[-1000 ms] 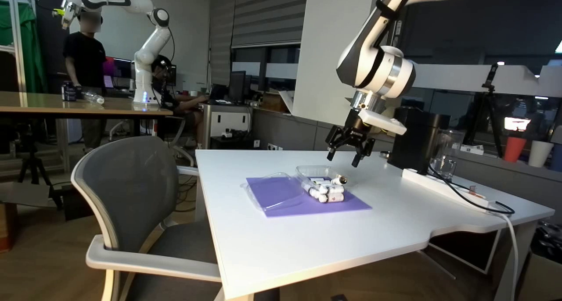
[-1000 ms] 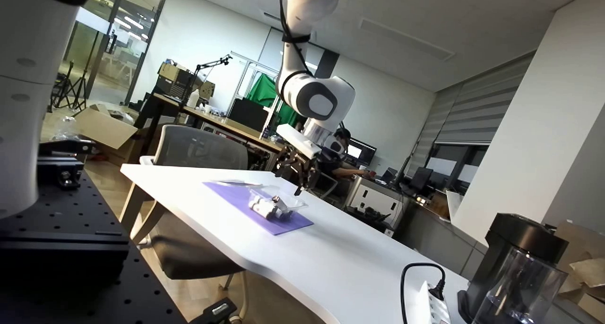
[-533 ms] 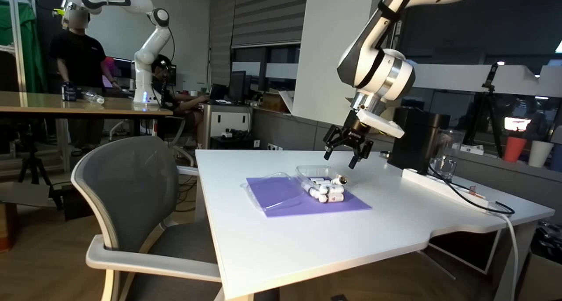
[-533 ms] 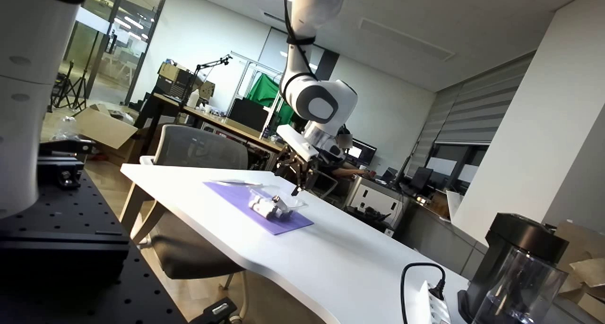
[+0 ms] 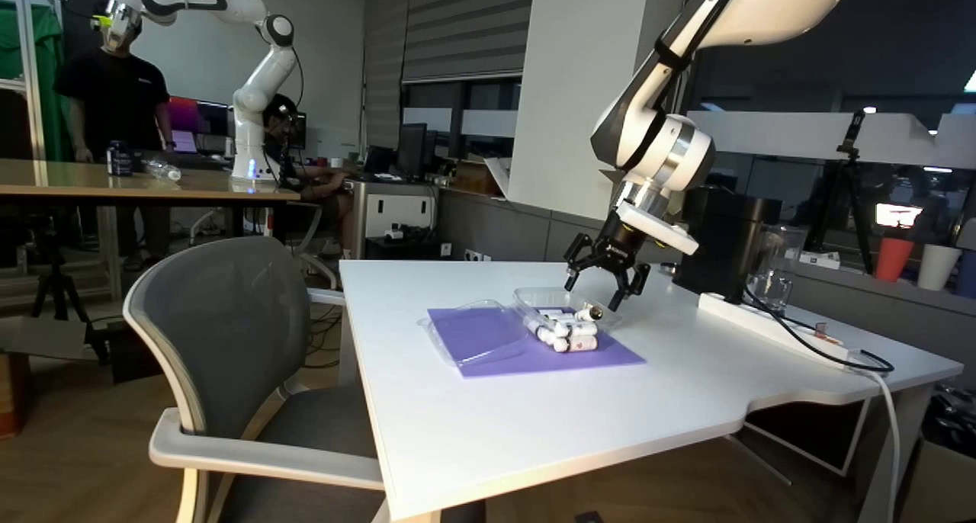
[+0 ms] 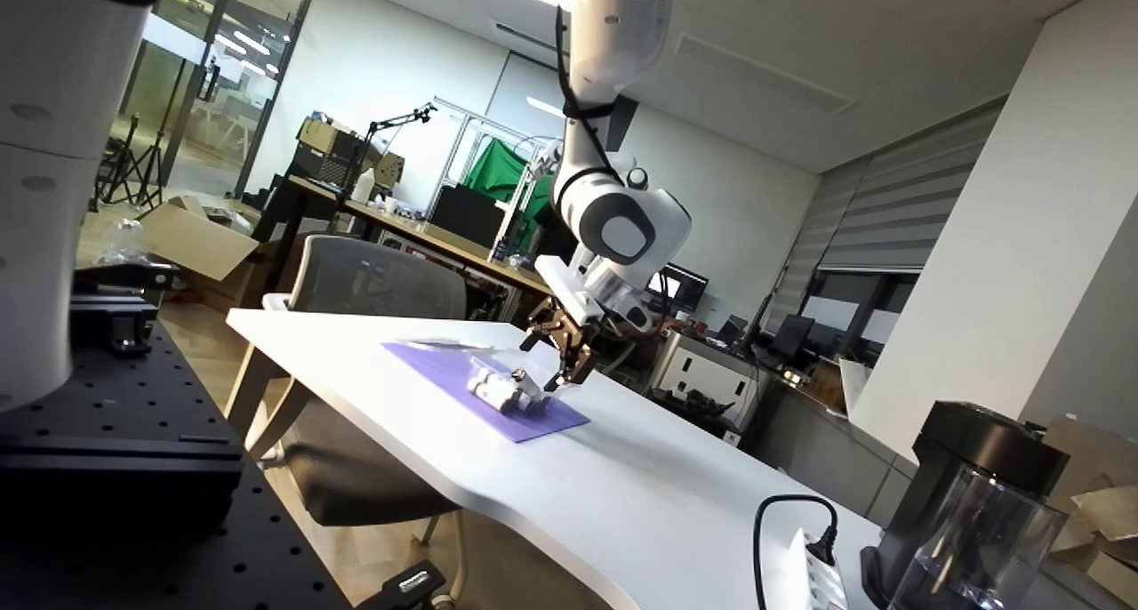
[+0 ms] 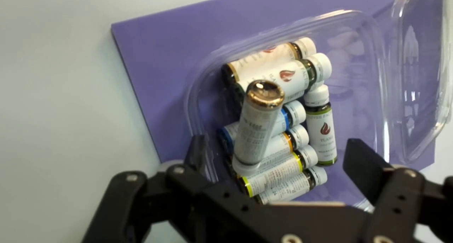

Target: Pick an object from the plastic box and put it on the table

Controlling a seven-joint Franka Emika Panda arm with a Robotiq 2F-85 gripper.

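By a clear plastic box [image 7: 357, 105] of bottles [image 7: 279, 145], a Robotiq gripper [image 5: 592, 294] is hovering.
In an exterior view: a clear lid [image 5: 476, 332] is overlapping a purple mat [image 5: 534, 363] on the white table [image 5: 457, 431]; the box is sitting on the mat, one upended bottle [image 5: 588, 313] tilting inside; at right the gripper is hanging released, jaws apart.

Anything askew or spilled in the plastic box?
Yes: one bottle lies askew atop the other bottles in the plastic box, brown base tipped up and white cap low, crossing the bottles beneath it. No spill visible.
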